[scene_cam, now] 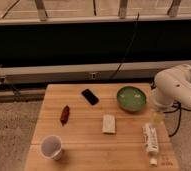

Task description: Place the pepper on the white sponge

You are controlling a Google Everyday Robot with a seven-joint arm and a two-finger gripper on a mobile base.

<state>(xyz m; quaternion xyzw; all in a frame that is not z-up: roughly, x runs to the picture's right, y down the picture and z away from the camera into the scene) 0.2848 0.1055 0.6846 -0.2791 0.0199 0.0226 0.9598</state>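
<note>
The pepper [64, 114] lay on the wooden bench [84, 145] in its left half, about midway between the far and near edges, with its long axis running roughly far to near. It was untouched, with bare wood all round it. The white sponge [109, 124] lay flat near the middle of the bench, a little toward the near edge, to the right of the pepper and well apart from it. Nothing rested on the sponge.

The gripper [155, 121] hung by the right edge of the bench, pointing down from a white arm [176, 87] that reached in from the right side. It sat between a green bowl [131, 98] and a white bottle [150, 139], far from both the pepper and the sponge. Whether it was wide or narrow could not be told, and it could not be told whether it held anything.

The bowl stood toward the far right corner. The bottle lay on its side along the right edge, toward the near right corner. A black phone [90, 96] lay flat near the far edge, left of the bowl. A white cup [52, 147] stood by the near left corner.
</note>
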